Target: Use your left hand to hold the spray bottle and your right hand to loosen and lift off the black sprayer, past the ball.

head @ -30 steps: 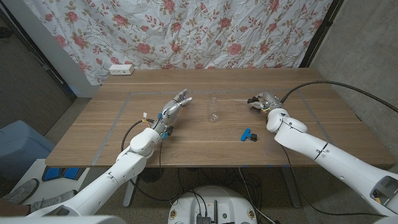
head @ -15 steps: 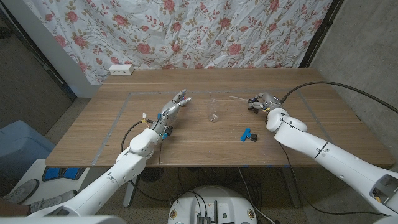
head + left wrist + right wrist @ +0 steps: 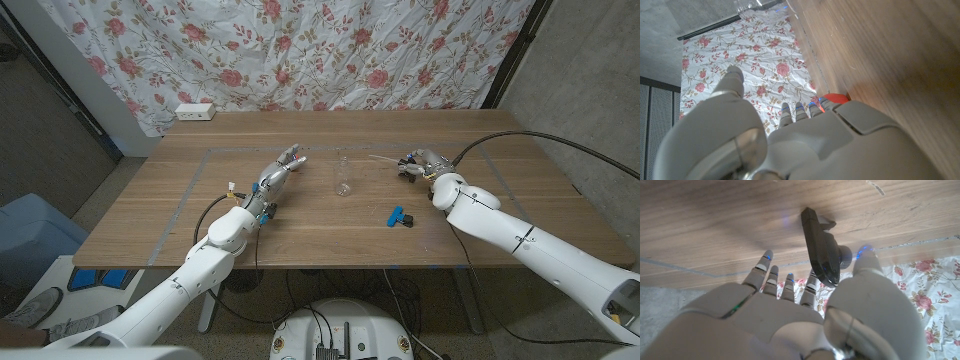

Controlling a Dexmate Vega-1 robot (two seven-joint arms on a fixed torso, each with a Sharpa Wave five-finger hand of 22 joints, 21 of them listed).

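Releasing black sprayer (image 3: pixel 822 247), right hand (image 3: pixel 420 165) fingers (image 3: pixel 865 260) extended.

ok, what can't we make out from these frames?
- Ball: left wrist view, only a red sliver shows past the left hand.
- Spray bottle: head view, clear and too small to tell its contents; cut off by the edge in the left wrist view.
- Black sprayer: right wrist view, one end hidden behind the right hand.
- Blue item: head view, too small to identify.
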